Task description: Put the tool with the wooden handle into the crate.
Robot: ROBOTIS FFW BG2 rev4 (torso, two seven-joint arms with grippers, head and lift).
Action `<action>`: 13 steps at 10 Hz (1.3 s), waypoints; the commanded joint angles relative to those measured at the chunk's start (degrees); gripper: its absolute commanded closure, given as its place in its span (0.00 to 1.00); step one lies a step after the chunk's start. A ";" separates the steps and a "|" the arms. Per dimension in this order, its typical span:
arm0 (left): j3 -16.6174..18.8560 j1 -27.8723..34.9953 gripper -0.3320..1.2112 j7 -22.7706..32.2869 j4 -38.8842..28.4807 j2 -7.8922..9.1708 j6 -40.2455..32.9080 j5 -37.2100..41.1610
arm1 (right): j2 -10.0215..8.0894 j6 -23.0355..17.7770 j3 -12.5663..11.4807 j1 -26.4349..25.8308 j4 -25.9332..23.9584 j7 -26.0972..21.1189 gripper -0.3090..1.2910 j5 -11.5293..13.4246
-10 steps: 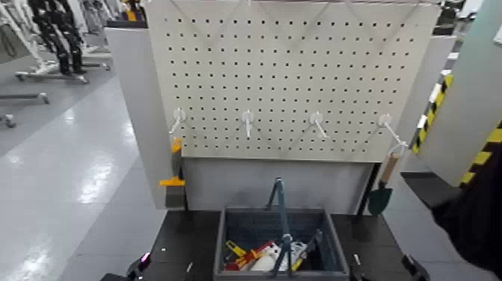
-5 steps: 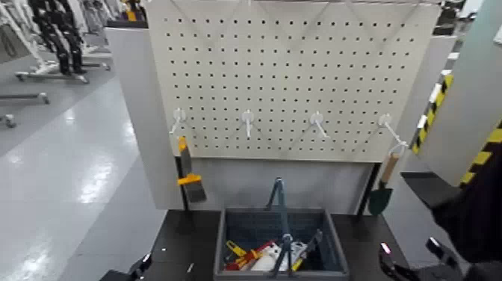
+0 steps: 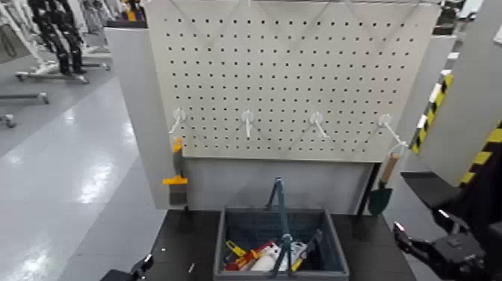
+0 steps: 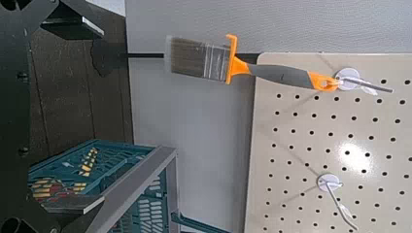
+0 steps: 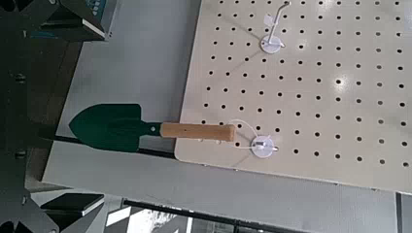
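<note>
The trowel [image 3: 384, 184] hangs by its loop from the hook at the right end of the pegboard [image 3: 284, 82], wooden handle up, green blade pointing down — outside the crate [image 3: 338, 246], which sits below with other tools in it. The right gripper [image 3: 423, 229], fingers spread wide and empty, is low and just beside the trowel; the left gripper [image 3: 143, 267] waits low left of the crate, its fingers wide apart too.
</note>
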 commanded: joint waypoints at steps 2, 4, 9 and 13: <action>-0.08 -0.27 0.29 -0.17 0.26 -0.12 0.24 0.01 | -5.15 4.57 -0.04 -4.33 2.63 3.86 0.27 -2.58; -0.08 -0.53 0.28 -0.35 0.44 -0.21 0.33 0.01 | -7.70 6.51 0.23 -7.14 4.74 6.67 0.27 -3.63; -0.16 -0.71 0.28 -0.61 0.52 -0.21 0.60 0.01 | -12.53 7.47 3.57 -15.14 13.26 11.86 0.27 -5.39; -0.16 -0.71 0.28 -0.61 0.52 -0.30 0.68 0.01 | -16.22 8.18 8.14 -21.82 21.26 16.08 0.28 -8.11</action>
